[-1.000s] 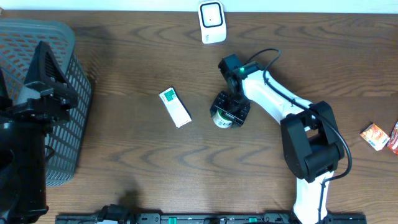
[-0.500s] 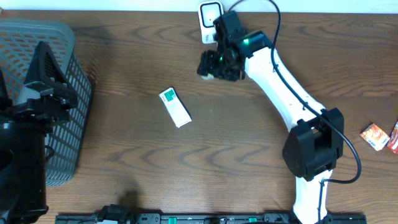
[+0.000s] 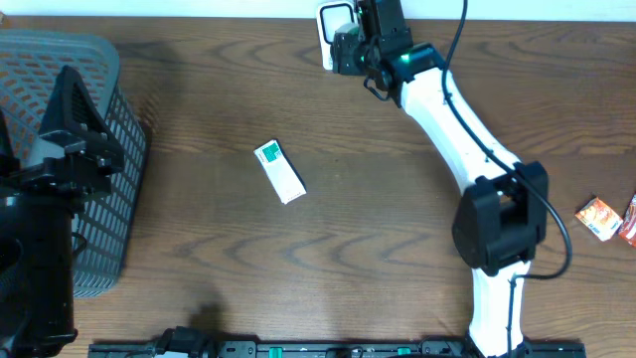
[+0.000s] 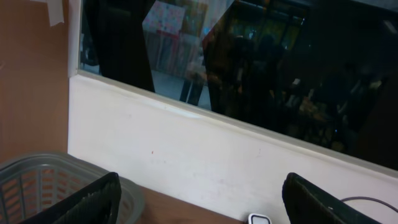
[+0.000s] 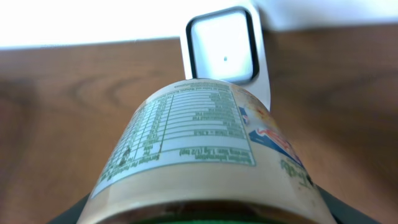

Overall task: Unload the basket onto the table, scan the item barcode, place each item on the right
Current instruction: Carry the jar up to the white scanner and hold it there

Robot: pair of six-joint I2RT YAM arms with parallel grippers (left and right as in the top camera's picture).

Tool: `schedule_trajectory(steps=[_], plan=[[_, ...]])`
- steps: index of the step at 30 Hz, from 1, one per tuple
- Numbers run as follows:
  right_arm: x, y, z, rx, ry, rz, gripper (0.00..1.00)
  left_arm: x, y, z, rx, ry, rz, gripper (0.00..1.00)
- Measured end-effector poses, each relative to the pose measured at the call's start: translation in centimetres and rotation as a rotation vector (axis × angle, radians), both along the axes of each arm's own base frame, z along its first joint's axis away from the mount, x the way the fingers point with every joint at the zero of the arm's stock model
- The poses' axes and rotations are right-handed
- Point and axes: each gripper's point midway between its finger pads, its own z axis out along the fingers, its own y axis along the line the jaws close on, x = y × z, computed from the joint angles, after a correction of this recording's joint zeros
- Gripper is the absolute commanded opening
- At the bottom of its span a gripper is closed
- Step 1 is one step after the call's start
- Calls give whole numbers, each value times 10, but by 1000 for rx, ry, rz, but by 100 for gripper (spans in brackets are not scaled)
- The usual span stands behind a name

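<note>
From overhead, I see the right arm (image 3: 447,109) stretched long across the worktop (image 3: 397,239) to its far edge, elbow near the front and forearm running diagonally away. The right hand (image 3: 350,52) sits just in front of the white scanner (image 3: 334,16), but I cannot make out from up here what it grips. The left arm (image 3: 45,229) is drawn back at the left side, beside the grey basket (image 3: 109,89). A small green-and-white box (image 3: 279,171) lies flat mid-worktop, well apart from both arms, and an orange packet (image 3: 598,217) lies near the right edge. In the left wrist view, the left hand (image 4: 202,180) is raised and aimed at the back wall, its two dark fingers (image 4: 93,199) spread wide with nothing between them. The basket rim shows low on the left. In the right wrist view, the right hand is clamped on the jar (image 5: 199,155), a dark finger on either side. The jar's printed label faces up, and its far end is close to the scanner's square window.
</note>
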Motion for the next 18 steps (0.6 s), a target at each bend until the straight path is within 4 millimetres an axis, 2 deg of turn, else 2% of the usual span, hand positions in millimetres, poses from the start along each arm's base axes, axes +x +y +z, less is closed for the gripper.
schedule_trajectory(steps=[8, 11, 14, 18], plan=[[56, 11, -32, 2, -190, -25, 61, 0, 0, 0, 0, 0, 0, 83], [72, 12, -34, 9, -266, -47, 61, 0, 0, 0, 0, 0, 0, 83], [81, 11, -25, 20, -330, -75, 61, 0, 0, 0, 0, 0, 0, 83], [92, 7, 2, 46, -441, -119, 61, 0, 0, 0, 0, 0, 0, 83]])
